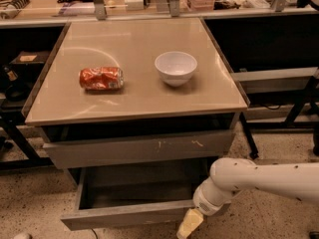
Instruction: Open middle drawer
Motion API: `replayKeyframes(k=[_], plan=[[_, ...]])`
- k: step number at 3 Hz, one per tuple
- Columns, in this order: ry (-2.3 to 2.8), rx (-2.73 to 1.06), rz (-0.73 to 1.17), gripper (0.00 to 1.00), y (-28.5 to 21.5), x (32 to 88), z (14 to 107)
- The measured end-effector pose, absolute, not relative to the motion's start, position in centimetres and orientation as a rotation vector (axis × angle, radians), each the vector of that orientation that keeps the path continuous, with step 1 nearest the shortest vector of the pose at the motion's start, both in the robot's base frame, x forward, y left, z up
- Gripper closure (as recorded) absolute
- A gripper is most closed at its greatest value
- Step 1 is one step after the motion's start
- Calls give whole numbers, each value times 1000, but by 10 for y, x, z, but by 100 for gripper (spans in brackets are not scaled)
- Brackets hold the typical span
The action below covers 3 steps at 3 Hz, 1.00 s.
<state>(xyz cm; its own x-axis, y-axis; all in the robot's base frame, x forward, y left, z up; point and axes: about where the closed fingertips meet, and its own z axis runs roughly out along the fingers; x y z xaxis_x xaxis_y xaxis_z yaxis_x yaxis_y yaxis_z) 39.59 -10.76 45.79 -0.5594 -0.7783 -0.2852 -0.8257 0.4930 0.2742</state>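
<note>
– Grey, flat, no handle: the item under review is the middle drawer [124,216]. Location?
– Below the top drawer [139,149], whose front carries pale scratches. The middle drawer stands well out of the cabinet. Its shallow box is exposed and shows nothing inside. The front sits low, near the floor [40,198].
– Gripper?
– The gripper [189,224] is at the right end of that front, touching or just beside its lower edge. It is carried on a white arm [259,179] that enters from the right. Spread, closed or clamped on the front: I cannot tell.
– Handling assessment?
– Judgement only. The panel looks rigid and the empty box light, so it should run on its slides with modest force. The faces look smooth, so a flat push would slip. The hold must be the top lip of the front or an end edge, hooked from behind. Pulling at one end, as now, risks racking the box and binding it. A hold nearer the middle of the lip pulls straighter.
– Progress?
– Opening looks essentially achieved, and little travel appears to remain.
– Other items?
– The tabletop [134,98] bears a crushed red can [101,78] and a white bowl [175,67], both well apart from the work. A hard jerk could shake them.
</note>
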Motion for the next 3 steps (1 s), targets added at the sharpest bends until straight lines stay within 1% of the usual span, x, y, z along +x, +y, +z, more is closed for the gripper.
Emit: replayKeyframes(k=[2, 3], plan=[[2559, -1449, 596, 0, -104, 405, 451], [2575, -1494, 623, 0, -101, 401, 431]])
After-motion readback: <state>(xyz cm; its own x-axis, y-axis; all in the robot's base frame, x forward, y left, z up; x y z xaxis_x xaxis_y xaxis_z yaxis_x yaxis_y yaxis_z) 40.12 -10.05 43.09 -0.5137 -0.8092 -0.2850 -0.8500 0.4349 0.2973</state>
